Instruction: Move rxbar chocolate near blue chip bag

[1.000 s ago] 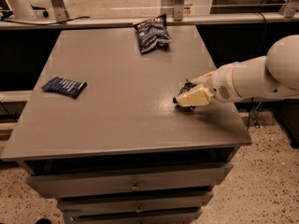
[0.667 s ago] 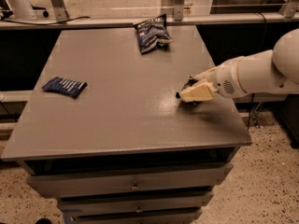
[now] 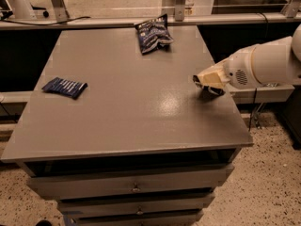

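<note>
1. Rxbar chocolate (image 3: 211,92) shows as a small dark wrapper tucked under the pale gripper (image 3: 203,80), near the right edge of the table (image 3: 131,107), about halfway back.
2. Your gripper is clamped on that bar: a dark sliver peeks out at its left tip and the rest hangs below it.
3. You cannot tell whether the bar is clear of the tabletop or brushing it, since the dark patch under the gripper blends with its shadow.
4. Your arm (image 3: 268,62) comes in from the right side, a thick white casing lying roughly level and reaching over the table's right edge.
5. Look to the far edge for the blue chip bag (image 3: 153,34) — puffy, dark blue with white print, lying just right of the middle of that edge.
6. The bar and the bag are well apart; the bag lies farther back and to the left of the gripper, with bare grey tabletop between them.
7. A flat blue bar wrapper (image 3: 65,86) with pale stripes lies on the left side of the table, slightly angled, well away from both the gripper and the bag.
8. Below the tabletop you see stacked grey drawers (image 3: 136,188) with small knobs — the top one sits just under an open dark gap.
</note>
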Available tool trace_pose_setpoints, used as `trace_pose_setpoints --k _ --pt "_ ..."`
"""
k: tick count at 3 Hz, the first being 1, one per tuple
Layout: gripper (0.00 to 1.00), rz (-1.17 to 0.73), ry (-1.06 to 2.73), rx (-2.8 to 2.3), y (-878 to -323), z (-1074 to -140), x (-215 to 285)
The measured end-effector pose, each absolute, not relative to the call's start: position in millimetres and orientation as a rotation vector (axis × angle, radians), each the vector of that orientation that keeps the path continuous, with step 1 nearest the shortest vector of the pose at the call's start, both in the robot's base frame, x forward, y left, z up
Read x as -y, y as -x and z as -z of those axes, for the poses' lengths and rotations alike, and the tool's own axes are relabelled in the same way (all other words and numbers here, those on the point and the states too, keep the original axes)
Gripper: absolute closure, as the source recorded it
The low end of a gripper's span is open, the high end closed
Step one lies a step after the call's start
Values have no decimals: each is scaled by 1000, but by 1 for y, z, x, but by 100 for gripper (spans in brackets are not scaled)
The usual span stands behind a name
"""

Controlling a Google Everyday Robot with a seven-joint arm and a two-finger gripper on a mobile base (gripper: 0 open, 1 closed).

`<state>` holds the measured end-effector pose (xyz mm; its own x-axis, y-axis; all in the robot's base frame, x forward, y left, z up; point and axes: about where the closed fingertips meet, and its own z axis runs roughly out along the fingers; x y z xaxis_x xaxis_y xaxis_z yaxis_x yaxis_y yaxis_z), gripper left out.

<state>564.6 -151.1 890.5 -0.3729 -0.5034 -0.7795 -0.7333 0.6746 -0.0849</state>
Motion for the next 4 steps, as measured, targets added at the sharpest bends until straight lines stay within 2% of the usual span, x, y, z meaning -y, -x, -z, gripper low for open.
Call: trace_pose_setpoints --k 4 --pt "100 -412 1190 -1699 -722 -878 72"
